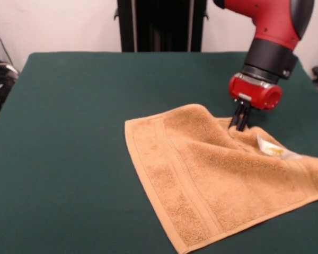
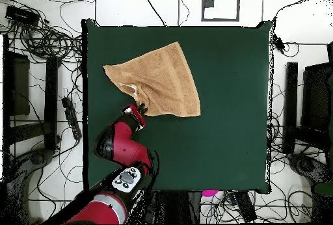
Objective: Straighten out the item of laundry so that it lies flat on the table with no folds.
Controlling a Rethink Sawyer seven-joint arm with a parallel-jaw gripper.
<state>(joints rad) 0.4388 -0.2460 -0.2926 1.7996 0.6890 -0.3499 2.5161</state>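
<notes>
The item of laundry (image 1: pixel 217 174), an orange-tan towel with woven border bands, lies on the right part of the green table (image 1: pixel 69 132). Most of it is spread out, but its far edge humps up in a fold beside the gripper. A white care tag (image 1: pixel 275 150) shows near that edge. The gripper (image 1: pixel 239 125) comes down at the towel's far edge, its black fingers (image 1: pixel 243 117) close together and pinching the cloth. Seen from above, the towel (image 2: pixel 156 79) sits toward one corner of the table (image 2: pixel 227 105), with the gripper (image 2: pixel 141 110) at its edge nearest the arm.
The red arm (image 2: pixel 120 145) reaches over the table's edge near the towel. Cables and black equipment (image 2: pixel 39 40) crowd the floor around the table. A black stand (image 1: pixel 161 24) rises behind the table's far side.
</notes>
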